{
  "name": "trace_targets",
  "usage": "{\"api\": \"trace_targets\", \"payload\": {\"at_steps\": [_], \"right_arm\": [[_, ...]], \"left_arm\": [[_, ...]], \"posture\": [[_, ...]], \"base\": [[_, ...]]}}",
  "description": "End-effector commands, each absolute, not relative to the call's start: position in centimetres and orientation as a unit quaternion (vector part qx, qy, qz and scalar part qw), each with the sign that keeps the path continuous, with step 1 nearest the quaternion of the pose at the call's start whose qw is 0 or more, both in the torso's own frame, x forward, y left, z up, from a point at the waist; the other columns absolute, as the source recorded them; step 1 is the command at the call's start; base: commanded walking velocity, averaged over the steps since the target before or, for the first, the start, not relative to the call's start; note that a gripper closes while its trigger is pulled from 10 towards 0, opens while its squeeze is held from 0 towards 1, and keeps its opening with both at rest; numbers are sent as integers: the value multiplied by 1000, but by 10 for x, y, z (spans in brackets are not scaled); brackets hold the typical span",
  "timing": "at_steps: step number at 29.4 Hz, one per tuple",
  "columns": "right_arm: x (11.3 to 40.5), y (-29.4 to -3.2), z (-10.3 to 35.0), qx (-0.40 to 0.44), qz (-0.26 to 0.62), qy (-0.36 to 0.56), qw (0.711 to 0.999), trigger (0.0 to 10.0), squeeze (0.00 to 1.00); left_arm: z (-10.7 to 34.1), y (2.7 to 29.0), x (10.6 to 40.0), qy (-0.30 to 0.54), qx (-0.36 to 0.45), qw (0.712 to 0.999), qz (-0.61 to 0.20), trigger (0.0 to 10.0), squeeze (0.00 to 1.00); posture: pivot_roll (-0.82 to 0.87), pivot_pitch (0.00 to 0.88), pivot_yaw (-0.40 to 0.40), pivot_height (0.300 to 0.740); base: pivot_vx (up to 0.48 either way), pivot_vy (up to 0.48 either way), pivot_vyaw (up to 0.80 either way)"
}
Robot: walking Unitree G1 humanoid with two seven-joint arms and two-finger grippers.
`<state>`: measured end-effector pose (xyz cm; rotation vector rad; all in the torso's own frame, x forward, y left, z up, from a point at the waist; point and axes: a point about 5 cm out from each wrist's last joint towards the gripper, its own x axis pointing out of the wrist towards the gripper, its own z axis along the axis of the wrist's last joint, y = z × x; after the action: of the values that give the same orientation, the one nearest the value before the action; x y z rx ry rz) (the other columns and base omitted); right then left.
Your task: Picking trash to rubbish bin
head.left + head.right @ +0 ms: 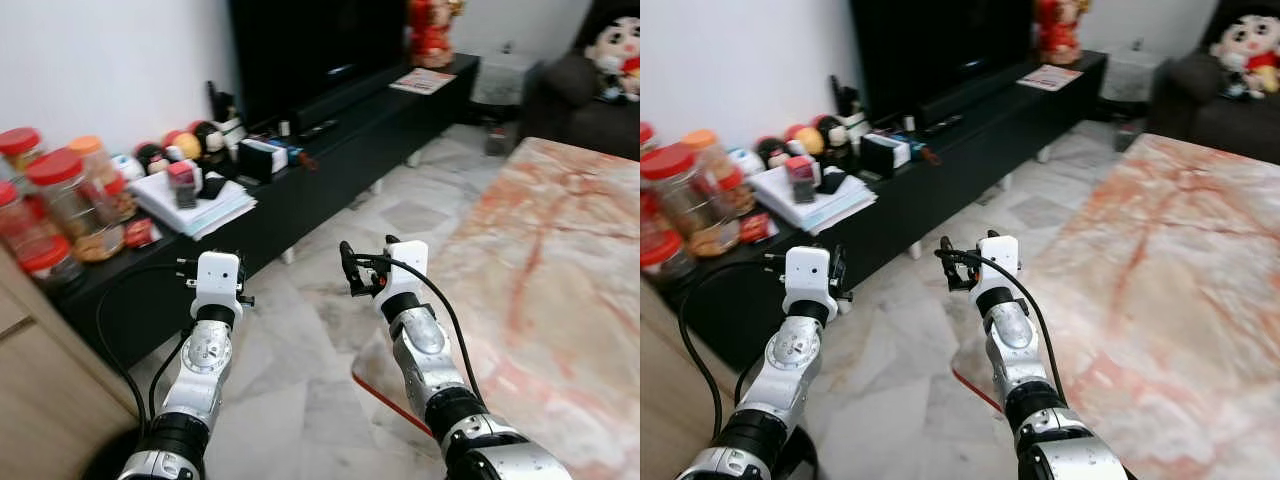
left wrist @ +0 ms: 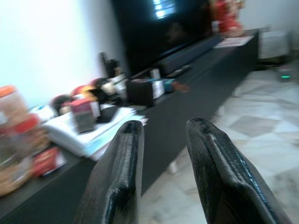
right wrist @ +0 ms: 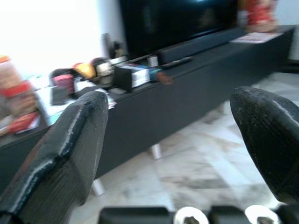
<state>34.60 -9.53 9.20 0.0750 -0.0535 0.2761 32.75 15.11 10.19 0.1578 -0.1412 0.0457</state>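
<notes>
Both pincers hover over the floor beside the black TV console (image 1: 330, 160): left pincer (image 2: 163, 154) narrowly parted, right pincer (image 3: 182, 135) wide, both empty.

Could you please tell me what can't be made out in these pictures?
- Jars: cut off by the left edge in the eye views; contents unclear.
- Small items beside the paper stack: blurred in both wrist views.
- Booklet on the black TV console: print too small.
- Plush toy: cropped by the frame corner.
</notes>
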Motion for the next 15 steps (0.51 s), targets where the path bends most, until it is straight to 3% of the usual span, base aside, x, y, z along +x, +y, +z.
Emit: {"api": "trace_targets", "payload": {"at_steps": [1, 15], "right_arm": [[348, -94, 97, 34, 141, -35, 989, 10000, 0], [348, -93, 97, 28, 143, -35, 989, 10000, 0]], "left_arm": [[106, 152, 328, -78, 77, 994, 23, 10000, 0], [106, 151, 328, -77, 75, 994, 22, 10000, 0]], "posture": [[66, 0, 41, 740], [61, 4, 32, 740]], "base": [[0, 0, -800], [0, 0, -800]]}}
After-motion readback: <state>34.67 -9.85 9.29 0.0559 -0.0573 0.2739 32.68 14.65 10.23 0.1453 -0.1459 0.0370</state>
